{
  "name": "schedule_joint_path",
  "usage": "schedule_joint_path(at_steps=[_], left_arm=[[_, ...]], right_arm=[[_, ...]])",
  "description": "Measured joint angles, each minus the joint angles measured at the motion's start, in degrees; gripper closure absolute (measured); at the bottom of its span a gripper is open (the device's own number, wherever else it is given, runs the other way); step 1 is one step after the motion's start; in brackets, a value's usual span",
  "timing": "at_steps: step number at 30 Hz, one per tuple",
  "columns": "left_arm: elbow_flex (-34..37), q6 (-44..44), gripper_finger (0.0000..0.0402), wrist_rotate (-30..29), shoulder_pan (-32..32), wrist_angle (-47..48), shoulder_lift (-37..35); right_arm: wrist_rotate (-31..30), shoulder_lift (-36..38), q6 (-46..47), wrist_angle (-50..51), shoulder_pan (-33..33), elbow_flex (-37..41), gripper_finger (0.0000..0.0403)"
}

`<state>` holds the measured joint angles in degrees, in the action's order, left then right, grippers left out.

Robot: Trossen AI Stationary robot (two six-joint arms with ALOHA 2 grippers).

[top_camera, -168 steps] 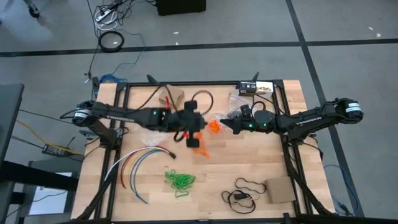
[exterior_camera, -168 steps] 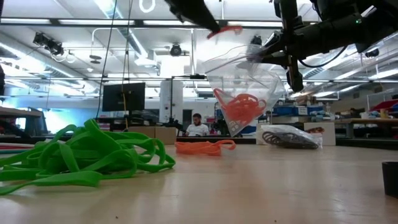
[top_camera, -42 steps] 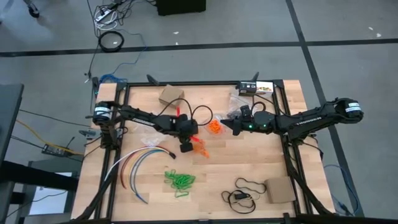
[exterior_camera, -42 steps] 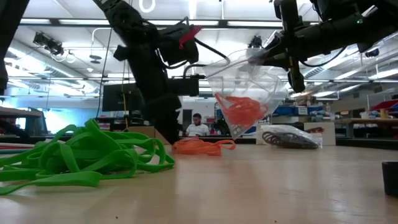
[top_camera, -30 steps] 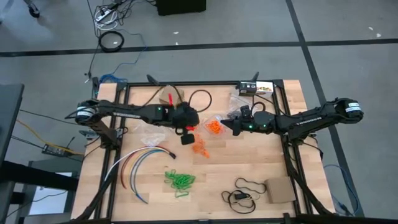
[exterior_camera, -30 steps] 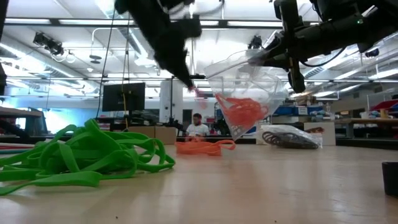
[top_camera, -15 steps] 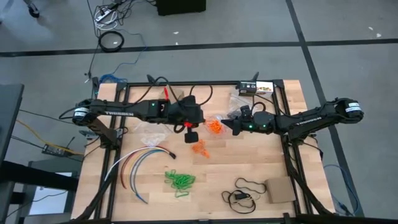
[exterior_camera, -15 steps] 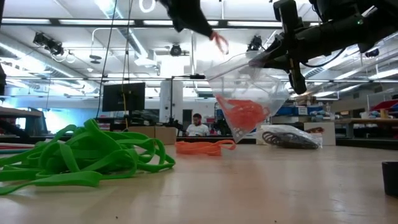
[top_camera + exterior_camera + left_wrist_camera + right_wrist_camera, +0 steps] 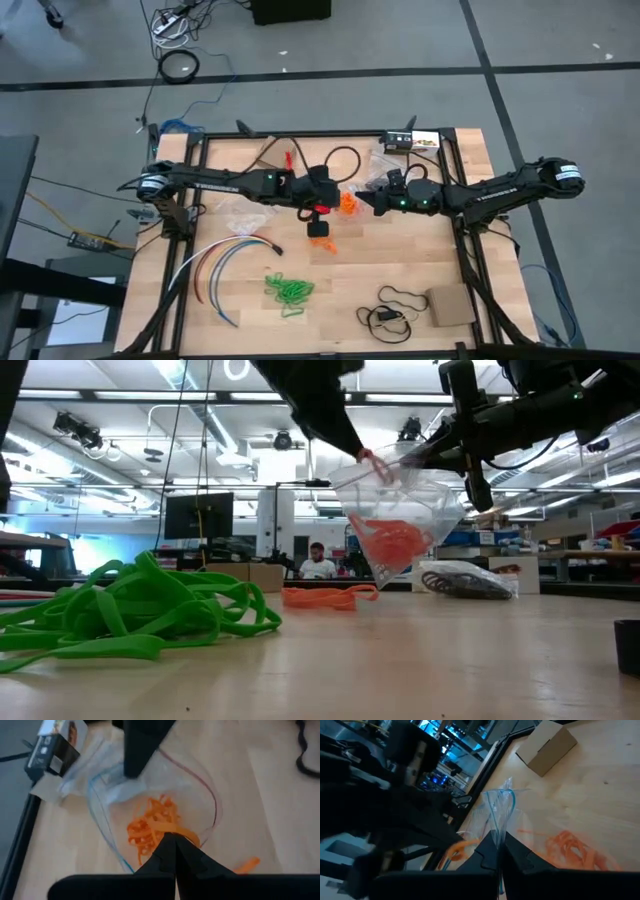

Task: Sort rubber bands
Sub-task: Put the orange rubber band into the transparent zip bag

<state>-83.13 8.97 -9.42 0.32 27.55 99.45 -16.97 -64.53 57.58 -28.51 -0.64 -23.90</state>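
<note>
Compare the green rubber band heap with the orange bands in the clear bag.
The green heap lies loose on the bare table; the orange bands in the bag hang above the table, held up by the right claw, which is shut on the bag's rim. The green heap sits nearer the front edge, the orange bunch mid-table. Both are tangles of thin loops.

Clear plastic bag (image 9: pixel 400 510), open-mouthed and raised off the wooden table (image 9: pixel 400 250). Cardboard box (image 9: pixel 450 306) and black cord loop (image 9: pixel 400 298) at the near right corner; coloured cables (image 9: pixel 225 262) curve near left.
</note>
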Motion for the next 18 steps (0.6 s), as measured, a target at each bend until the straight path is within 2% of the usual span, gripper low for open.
schedule_joint_path(at_steps=[4,9,14,18], left_arm=[[0.04,0.13,0.0387,-5.76,0.2,-2.48,0.86],[0.01,2.75,0.0322,-6.46,0.33,-4.01,0.86],[-1.82,2.09,0.0246,-6.57,0.33,0.79,0.86],[-5.65,-0.21,0.0216,-11.47,0.01,10.11,0.88]], right_arm=[[0.0,-0.01,0.28,-0.44,-0.02,0.0,0.0399],[0.0,-0.01,0.17,-0.53,-0.04,0.0,0.0399],[0.0,-0.02,-0.25,-0.54,-0.04,0.0,0.0399],[0.0,-0.02,-0.68,-0.52,-0.04,0.0,0.0399]])
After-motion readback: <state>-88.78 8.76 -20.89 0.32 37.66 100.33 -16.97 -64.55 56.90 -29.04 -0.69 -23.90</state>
